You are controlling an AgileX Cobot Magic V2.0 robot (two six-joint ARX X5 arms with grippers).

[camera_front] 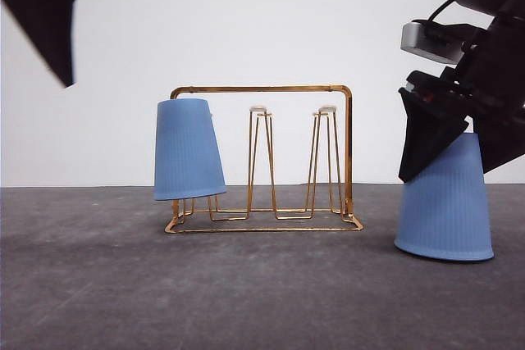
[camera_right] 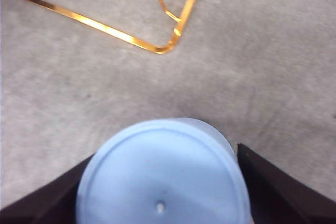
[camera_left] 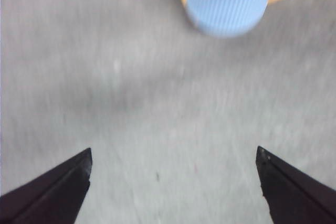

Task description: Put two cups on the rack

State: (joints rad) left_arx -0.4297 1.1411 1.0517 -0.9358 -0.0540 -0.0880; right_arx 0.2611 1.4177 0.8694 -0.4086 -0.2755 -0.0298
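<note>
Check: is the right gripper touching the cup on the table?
Cannot tell. In the right wrist view the right gripper brackets the cup, with no plain gap or contact.

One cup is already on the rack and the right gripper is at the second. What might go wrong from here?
1. The right gripper straddles the second cup near its narrow closed top; the tapered ribbed wall could slip on lifting.
2. That cup sits upright on the table, but a closing squeeze could tip it.
3. The hung cup leans on the rack; a knock could dislodge it.
</note>
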